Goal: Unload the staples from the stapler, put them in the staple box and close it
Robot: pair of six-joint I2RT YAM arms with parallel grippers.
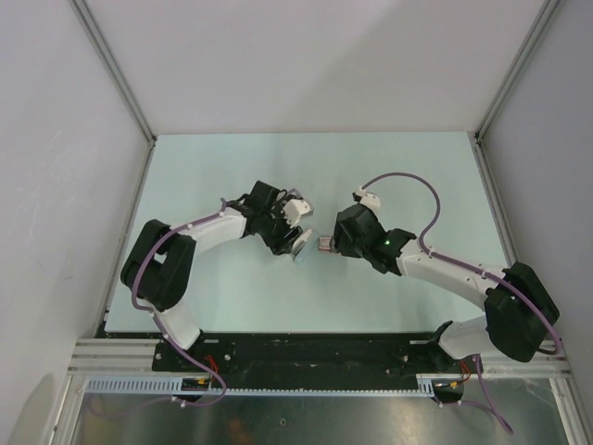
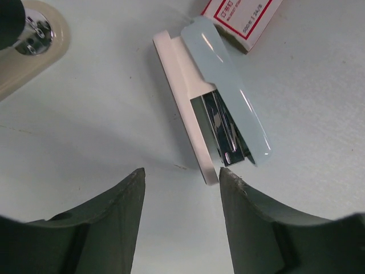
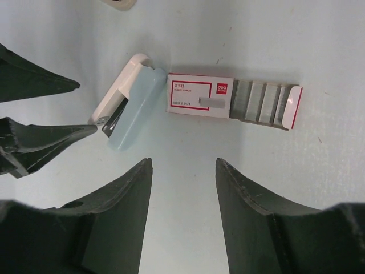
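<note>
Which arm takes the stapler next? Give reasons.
Left. The left gripper, open, points straight at the stapler, whose near end lies just ahead. The right gripper faces the staple box, stapler off to one side.

Pale mint table [image 1: 232,306], white panel walls [image 1: 315,56], aluminium corner posts [image 1: 111,69], even diffuse light.

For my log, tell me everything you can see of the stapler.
The stapler is small and oblong: a glossy pale blue plastic arm beside a white base, shiny metal magazine showing between. It seems to lie on its side on the table, far end by the red-and-white staple box, near end right at one finger of the open left tool; contact unclear.
</note>
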